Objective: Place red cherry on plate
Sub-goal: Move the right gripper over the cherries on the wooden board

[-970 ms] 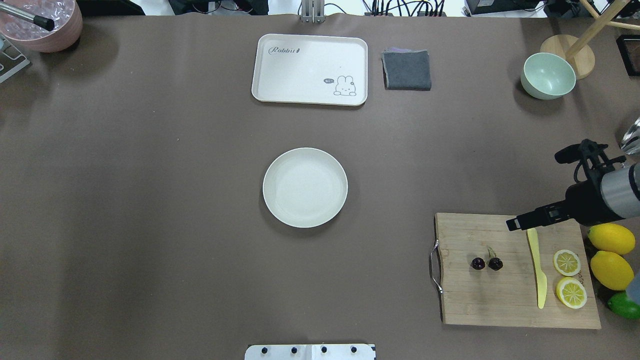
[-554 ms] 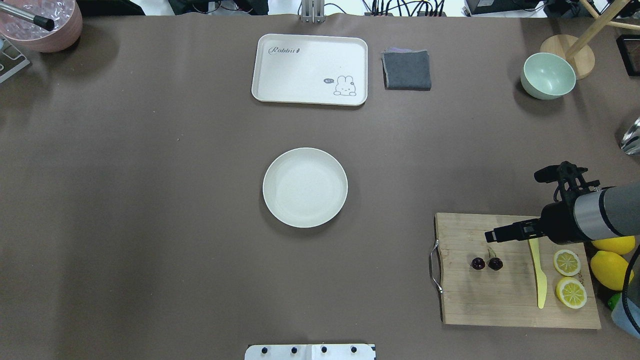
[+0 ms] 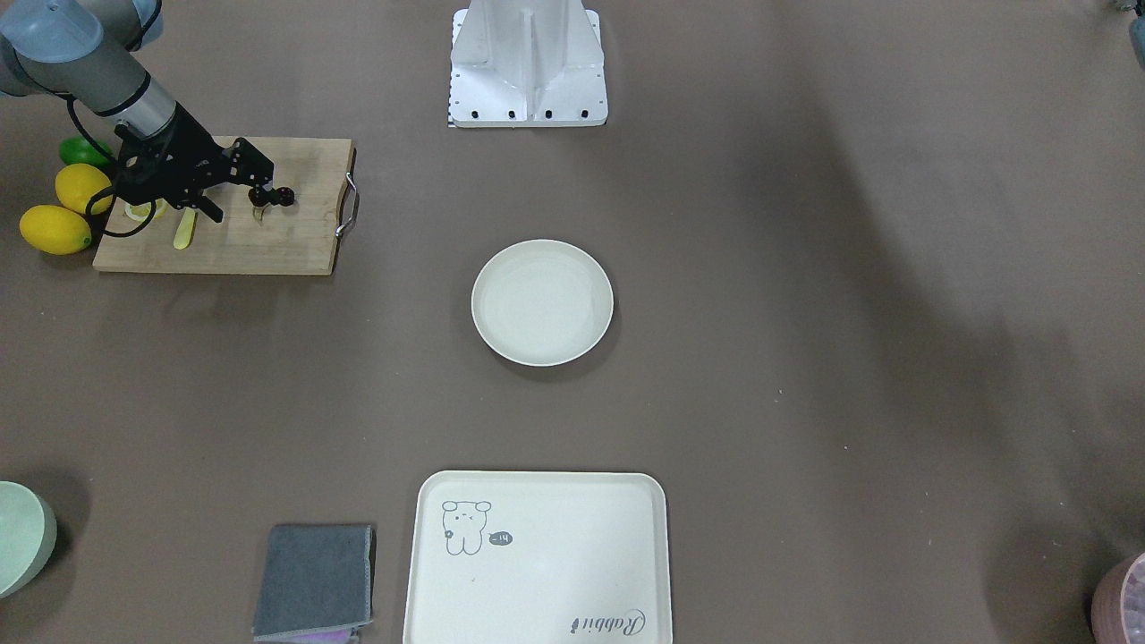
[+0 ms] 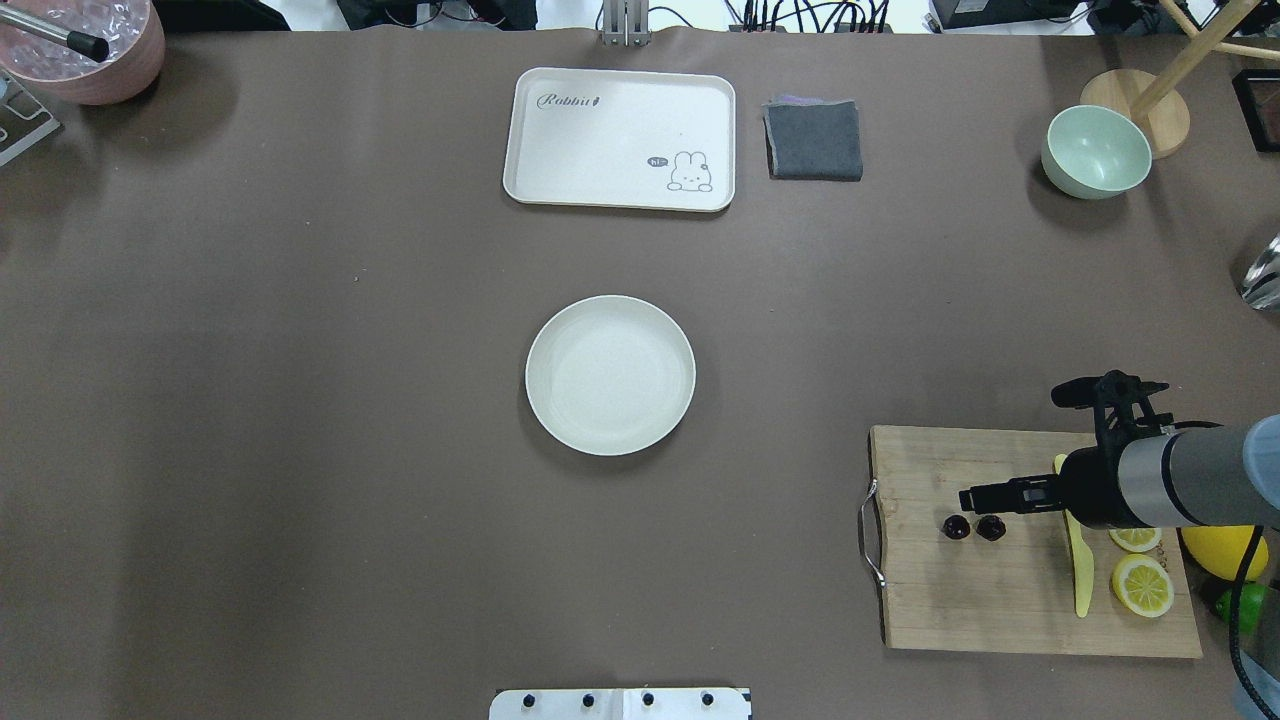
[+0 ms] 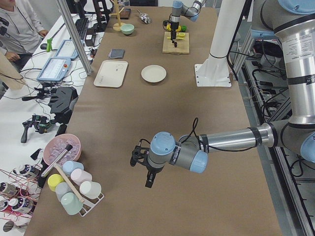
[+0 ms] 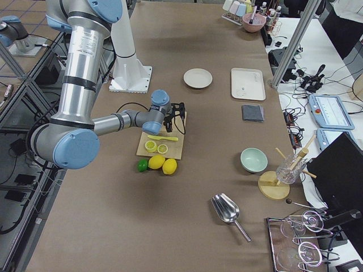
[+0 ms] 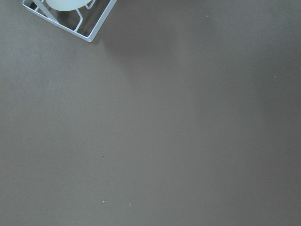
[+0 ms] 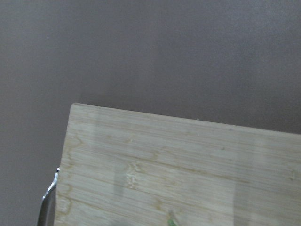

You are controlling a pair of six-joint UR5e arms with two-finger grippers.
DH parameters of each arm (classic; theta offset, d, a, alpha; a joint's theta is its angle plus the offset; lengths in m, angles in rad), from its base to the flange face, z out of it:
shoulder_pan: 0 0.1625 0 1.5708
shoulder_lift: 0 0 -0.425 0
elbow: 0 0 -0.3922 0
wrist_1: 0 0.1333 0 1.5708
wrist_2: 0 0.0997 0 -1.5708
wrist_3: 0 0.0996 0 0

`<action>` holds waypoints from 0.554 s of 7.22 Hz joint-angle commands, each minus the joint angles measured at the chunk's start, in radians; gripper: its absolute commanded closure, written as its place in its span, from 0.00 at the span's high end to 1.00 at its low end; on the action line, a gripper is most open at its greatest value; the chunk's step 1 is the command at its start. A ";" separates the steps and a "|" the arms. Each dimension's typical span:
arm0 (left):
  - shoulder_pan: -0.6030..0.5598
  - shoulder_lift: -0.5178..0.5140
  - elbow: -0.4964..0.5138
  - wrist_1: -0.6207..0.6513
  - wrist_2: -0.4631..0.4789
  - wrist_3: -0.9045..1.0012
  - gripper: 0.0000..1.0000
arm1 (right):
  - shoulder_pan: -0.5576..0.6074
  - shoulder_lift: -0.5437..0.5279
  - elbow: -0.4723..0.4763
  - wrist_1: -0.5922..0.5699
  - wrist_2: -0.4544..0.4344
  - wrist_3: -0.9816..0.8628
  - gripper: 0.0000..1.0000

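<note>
The red cherry (image 4: 991,527) is a dark pair lying on the wooden cutting board (image 4: 960,600) at the table's right; it also shows in the front view as the cherry (image 3: 284,194). My right gripper (image 4: 968,497) hovers open over the board, its tips just beyond the cherry and holding nothing. The cream plate (image 4: 610,375) stands bare at the table's centre, far to the left of the board. My left gripper (image 5: 149,179) shows only in the exterior left view, low over bare table, and I cannot tell whether it is open or shut.
A yellow knife (image 4: 1082,580), lemon halves (image 4: 1142,585) and whole lemons (image 4: 1225,550) crowd the board's right side. At the back are a rabbit tray (image 4: 620,135), a grey cloth (image 4: 813,140) and a green bowl (image 4: 1097,150). A pink bowl (image 4: 85,50) sits far left.
My right arm has swung in from the table's right edge, moving left and nearer over the board until its fingertips stand close to the cherry. Nothing else moved.
</note>
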 commanded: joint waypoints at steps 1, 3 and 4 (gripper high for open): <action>0.000 0.001 0.000 0.000 -0.001 0.000 0.98 | -0.006 -0.056 0.053 -0.001 -0.004 0.005 1.00; 0.000 0.001 0.000 -0.002 -0.001 0.002 0.98 | -0.063 -0.052 0.055 0.000 -0.063 0.051 1.00; 0.000 0.001 0.000 -0.002 -0.001 0.005 0.98 | -0.098 -0.051 0.055 0.000 -0.107 0.065 1.00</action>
